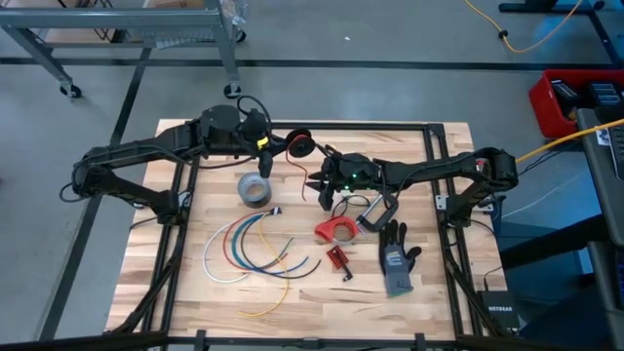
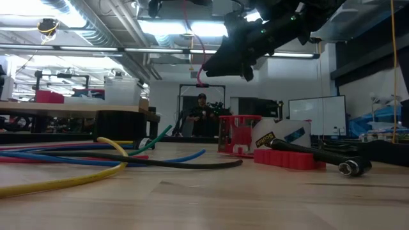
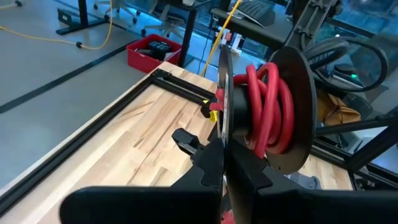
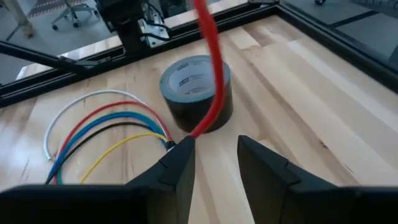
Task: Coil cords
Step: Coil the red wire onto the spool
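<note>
The left claw [image 1: 265,142] is clamping a black spool [image 3: 292,106] wound with red cord [image 3: 267,106] above the tabletop's [image 1: 429,302] far edge. The right claw [image 4: 214,155], spread, is flanking the cord's loose end beside it. Winding seems underway; next, feeding the slack.

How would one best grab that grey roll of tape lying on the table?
Probably by its wall, coming straight down from above: the tape roll lies flat with its hole facing up, so one finger can drop into the hole and the other outside.
</note>
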